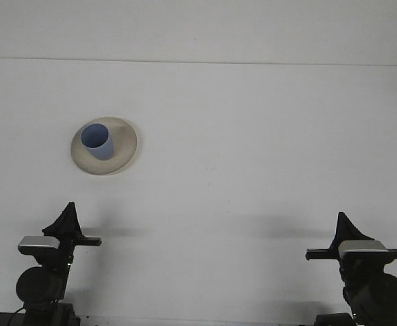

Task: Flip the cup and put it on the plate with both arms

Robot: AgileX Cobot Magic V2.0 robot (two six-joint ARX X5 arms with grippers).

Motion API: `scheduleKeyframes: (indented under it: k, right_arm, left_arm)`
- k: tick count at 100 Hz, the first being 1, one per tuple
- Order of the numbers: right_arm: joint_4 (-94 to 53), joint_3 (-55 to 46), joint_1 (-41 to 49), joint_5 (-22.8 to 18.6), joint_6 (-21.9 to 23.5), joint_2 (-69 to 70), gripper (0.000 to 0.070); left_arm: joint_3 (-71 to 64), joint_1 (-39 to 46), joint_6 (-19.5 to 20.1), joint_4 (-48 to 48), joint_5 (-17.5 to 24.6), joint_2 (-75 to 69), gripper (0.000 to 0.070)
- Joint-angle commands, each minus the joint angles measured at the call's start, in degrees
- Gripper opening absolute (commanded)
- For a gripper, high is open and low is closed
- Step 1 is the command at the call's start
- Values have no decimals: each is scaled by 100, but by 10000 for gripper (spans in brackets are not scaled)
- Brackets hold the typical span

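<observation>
Front view, count: one cup (97, 141), one plate (121, 153), two grippers, one table (252, 149).
Cup: blue, upright, mouth up, standing on the plate's left part.
Plate: beige, a short way ahead of the left gripper (68, 221), slightly to its right; well apart from the right gripper (346, 229).
Left jaws: empty; gap cannot be told.
Right jaws: empty; gap cannot be told.
</observation>
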Motion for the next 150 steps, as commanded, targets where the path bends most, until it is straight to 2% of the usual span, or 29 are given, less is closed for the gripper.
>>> scheduleKeyframes:
  k: [1, 20, 74, 150]
  right_arm:
    - [140, -214, -90, -4, -63, -221, 0]
    - [479, -1003, -411, -2, -61, -922, 0]
    - [3176, -2597, -529, -4, -61, -911, 0]
    - [3154, -2599, -529, -4, -61, -911, 0]
  left_arm:
    - [-109, 2, 61, 59, -20, -7, 12]
    - [-109, 2, 61, 59, -20, -7, 12]
    - [-109, 2, 61, 57, -20, -7, 12]
    - [-109, 2, 61, 57, -20, -7, 12]
